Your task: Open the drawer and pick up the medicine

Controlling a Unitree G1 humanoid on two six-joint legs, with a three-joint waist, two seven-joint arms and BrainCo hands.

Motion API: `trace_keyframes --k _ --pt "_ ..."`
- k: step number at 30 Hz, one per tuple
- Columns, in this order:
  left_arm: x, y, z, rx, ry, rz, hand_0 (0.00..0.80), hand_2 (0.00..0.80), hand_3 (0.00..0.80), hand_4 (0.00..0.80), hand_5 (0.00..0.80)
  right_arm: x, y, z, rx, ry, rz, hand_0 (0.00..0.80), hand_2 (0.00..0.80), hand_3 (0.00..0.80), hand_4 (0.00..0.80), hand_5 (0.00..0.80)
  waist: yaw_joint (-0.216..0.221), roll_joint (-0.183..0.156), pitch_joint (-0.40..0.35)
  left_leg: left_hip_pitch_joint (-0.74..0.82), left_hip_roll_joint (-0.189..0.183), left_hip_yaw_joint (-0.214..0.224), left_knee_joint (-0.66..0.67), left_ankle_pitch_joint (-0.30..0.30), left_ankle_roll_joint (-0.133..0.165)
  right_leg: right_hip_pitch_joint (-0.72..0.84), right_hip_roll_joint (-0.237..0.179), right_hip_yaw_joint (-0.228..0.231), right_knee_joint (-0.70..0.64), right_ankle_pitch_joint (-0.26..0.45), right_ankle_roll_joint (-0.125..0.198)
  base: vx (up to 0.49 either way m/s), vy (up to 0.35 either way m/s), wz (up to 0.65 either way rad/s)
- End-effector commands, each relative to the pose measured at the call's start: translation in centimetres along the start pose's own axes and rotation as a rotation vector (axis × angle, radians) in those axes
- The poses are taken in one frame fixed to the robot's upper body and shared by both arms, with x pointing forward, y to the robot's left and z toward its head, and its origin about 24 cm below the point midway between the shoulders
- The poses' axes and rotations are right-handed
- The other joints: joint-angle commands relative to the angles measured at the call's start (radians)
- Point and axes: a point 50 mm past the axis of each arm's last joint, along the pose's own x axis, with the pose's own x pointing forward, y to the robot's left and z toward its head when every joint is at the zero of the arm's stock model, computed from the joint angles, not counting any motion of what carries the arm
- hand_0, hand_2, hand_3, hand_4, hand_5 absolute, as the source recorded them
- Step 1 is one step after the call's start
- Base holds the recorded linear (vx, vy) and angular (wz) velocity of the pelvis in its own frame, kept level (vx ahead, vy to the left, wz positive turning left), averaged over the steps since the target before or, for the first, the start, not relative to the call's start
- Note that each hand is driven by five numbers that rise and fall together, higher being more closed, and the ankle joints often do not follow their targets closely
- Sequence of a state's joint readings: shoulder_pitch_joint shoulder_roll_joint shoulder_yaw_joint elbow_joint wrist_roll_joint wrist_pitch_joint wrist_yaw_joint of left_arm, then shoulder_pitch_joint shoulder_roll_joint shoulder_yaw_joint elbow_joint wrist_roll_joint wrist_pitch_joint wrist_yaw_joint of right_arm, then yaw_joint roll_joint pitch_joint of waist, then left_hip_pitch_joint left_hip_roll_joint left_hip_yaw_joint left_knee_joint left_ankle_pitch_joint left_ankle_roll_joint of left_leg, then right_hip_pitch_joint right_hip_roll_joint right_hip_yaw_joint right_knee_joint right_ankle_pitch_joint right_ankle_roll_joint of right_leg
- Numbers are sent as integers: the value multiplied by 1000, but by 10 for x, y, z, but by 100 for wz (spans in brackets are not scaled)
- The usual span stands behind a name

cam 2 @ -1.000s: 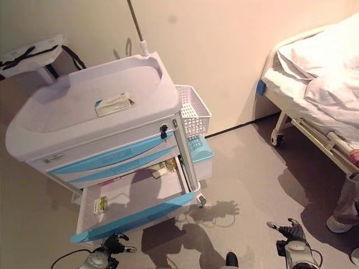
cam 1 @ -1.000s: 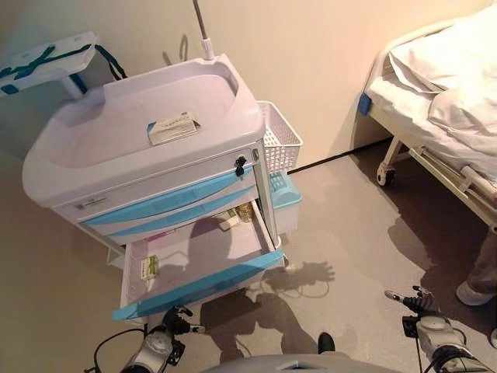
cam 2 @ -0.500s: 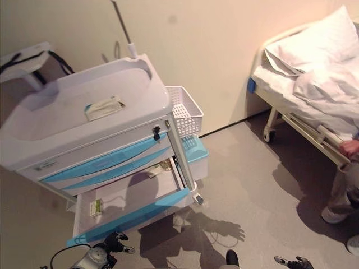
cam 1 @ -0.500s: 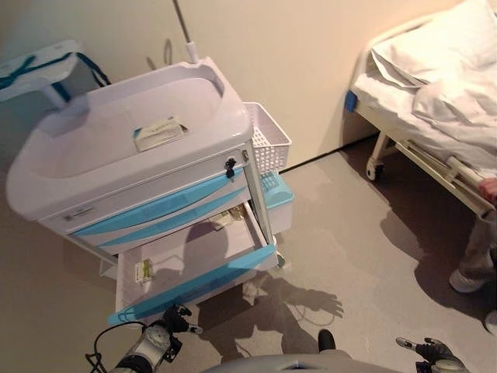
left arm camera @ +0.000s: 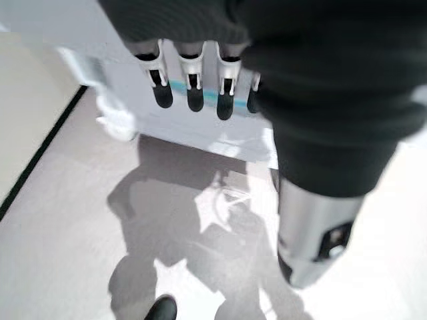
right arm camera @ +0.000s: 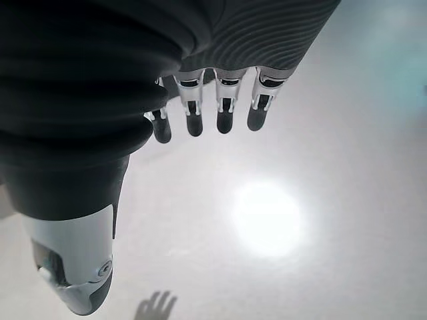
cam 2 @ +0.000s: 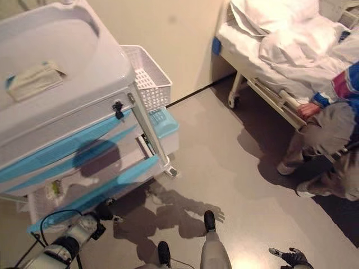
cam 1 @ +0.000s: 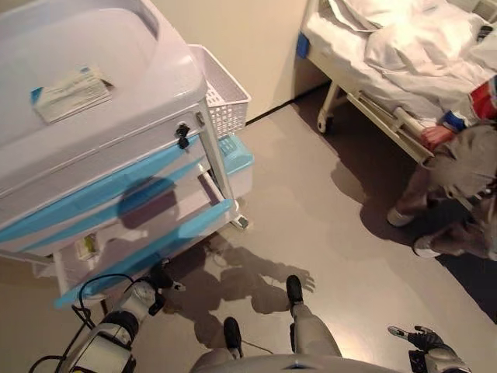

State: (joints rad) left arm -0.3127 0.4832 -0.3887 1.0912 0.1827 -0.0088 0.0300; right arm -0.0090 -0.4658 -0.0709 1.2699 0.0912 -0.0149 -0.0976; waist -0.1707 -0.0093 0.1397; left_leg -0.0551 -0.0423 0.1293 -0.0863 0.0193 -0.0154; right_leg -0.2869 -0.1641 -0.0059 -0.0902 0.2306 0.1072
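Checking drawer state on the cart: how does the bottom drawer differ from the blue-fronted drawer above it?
The bottom drawer is pulled out, its inside exposed; the drawer above sits shut, flush with the cart. A small medicine box shows inside the bottom drawer near its left end; nothing of the upper drawer's contents shows. The left hand hangs just before the bottom drawer's front, well below the upper one. Both have light blue fronts.

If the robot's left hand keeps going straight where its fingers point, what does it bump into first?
Probably the blue front of the cart's open bottom drawer. The left hand points at it, open and empty; the depth is unclear.
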Motion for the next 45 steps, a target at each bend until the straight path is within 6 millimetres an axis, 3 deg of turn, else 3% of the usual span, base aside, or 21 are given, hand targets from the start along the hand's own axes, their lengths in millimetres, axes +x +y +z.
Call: trace_keyframes --k 1,3,11,32,45 --pt "5 56 22 -14 -45 168 0 0 0 0 0 2 -2 20 0 -56 -3 0 0 0 0 0 0 14 14 -106 7 -68 19 31 -1 38 20 13 54 -84 57 11 1 -9" --pt "4 75 33 0 -75 213 0 0 0 0 0 2 0 23 5 -71 5 0 0 0 0 0 -8 8 29 -114 8 -66 18 33 -1 24 22 18 60 -83 57 24 3 -6" --pt "2 101 47 6 -107 285 0 0 0 0 0 1 8 28 7 -95 32 0 0 0 0 0 -11 -2 46 -125 8 -74 19 31 -1 10 22 21 71 -87 58 15 -5 -1" --pt "-12 151 39 9 -50 530 0 0 0 0 0 -1 23 21 -29 -90 64 0 0 0 0 0 -1 -27 34 -116 17 -78 15 25 -9 19 30 18 57 -89 58 0 0 0" --pt "-26 185 33 43 -25 631 0 0 0 0 0 -2 27 21 -53 -102 86 0 0 0 0 0 7 -63 33 -122 31 -75 19 30 -15 17 38 14 49 -77 59 -14 -5 0"
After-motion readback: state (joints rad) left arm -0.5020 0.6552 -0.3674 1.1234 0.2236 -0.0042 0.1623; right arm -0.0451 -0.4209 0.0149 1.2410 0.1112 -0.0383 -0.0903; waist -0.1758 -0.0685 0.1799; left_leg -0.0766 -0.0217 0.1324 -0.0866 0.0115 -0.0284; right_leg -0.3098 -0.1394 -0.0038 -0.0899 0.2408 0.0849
